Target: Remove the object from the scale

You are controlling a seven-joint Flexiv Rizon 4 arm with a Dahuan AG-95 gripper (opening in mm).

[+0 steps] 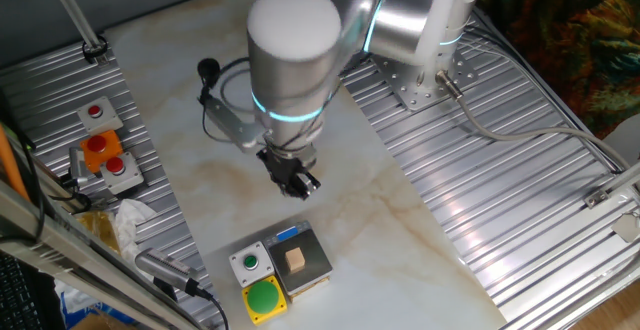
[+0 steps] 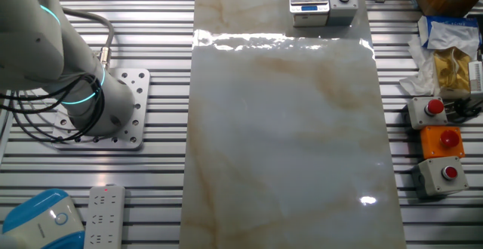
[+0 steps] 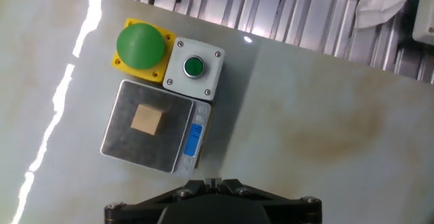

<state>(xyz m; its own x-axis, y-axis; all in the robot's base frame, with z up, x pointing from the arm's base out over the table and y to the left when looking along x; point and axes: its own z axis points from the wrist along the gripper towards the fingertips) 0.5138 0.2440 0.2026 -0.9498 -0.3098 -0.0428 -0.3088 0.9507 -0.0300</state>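
Cube [image 3: 146, 120] sits on scale [image 3: 132, 149] — jaws' [image 1: 298, 181] gap unclear.

Marble-look table [image 1: 400, 220] carries the scale [image 1: 303, 260] (2 button boxes [image 1: 258, 280] beside).

Pale wooden cube [image 3: 146, 120] on the scale's [image 3: 129, 149] matt brushed-metal plate; glossy marble-look tabletop [image 3: 325, 115], ribbed metal border at twelve o'clock.

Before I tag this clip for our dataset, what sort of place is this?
Probably a robotics lab test bench: an arm bolted to a slatted aluminium table, a marble-look board as work surface, and push-button boxes beside a small scale.
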